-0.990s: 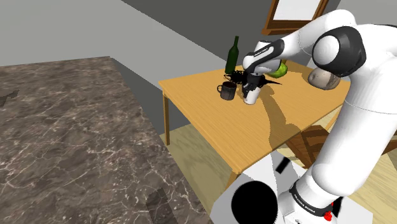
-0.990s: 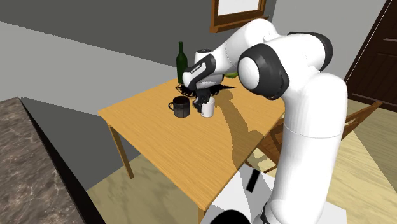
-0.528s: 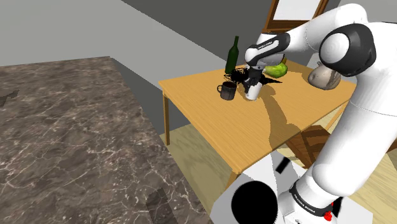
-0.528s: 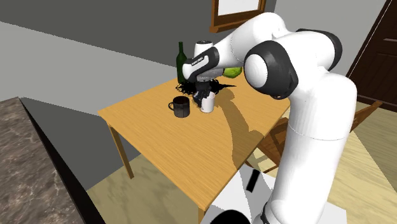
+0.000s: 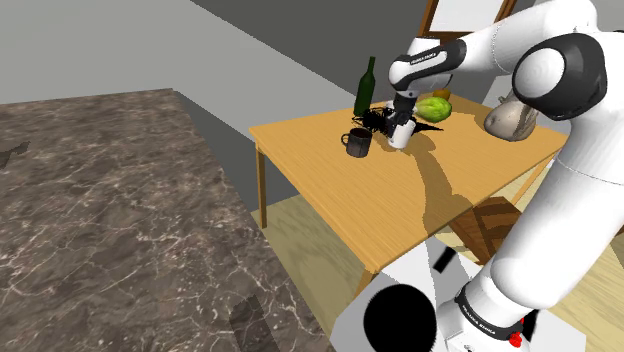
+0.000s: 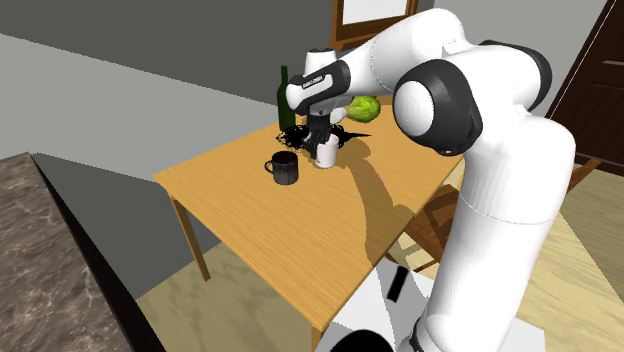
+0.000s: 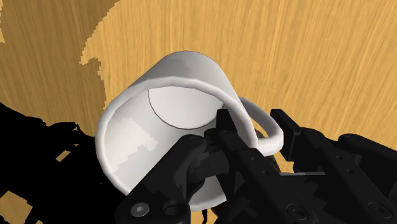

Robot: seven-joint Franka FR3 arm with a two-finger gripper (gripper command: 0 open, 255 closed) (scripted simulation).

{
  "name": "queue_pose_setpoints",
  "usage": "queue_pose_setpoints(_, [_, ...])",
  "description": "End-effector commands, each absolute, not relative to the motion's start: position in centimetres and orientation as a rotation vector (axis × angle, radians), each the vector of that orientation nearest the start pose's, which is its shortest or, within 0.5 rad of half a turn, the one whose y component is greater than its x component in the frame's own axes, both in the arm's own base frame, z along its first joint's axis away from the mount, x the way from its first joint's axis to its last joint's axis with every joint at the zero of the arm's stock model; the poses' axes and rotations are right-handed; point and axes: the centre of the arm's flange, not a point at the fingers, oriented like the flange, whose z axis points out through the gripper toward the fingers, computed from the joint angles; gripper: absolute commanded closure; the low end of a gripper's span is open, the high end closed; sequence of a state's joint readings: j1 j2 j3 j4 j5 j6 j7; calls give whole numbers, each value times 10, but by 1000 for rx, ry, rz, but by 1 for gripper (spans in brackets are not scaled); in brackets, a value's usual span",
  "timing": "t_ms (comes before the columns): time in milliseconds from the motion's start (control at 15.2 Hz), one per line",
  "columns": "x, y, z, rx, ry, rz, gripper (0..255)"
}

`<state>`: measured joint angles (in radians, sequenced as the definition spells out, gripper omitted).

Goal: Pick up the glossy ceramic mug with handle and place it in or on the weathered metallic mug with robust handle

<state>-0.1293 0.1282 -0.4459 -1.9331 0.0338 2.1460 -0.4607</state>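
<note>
fingers [image 7: 224,130] clamped on the white mug [image 7: 167,121], one inside the rim, one outside by the handle. mug hangs tilted, seemingly just off the worktop [image 5: 340,190]. so this is the carry step. just beside it, toward the shoulder view's left, stands the dark mug [image 5: 358,143], mouth up: next call is shift across, centre over it, lower. behind, a green bottle [image 5: 367,88].

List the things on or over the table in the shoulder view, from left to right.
dark mug → white mug → green round thing → grey-brown lump. The bottle and the black tangle overlap the mugs, so they are left out.
</note>
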Motion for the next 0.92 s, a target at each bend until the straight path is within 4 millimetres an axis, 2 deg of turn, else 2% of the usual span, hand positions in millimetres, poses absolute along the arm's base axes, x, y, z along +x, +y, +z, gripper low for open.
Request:
queue_pose_setpoints(0, [505,-318,448,-3205,202,-118,255])
queue_pose_setpoints(858, [505,-318,514,-3205,202,-118,255])
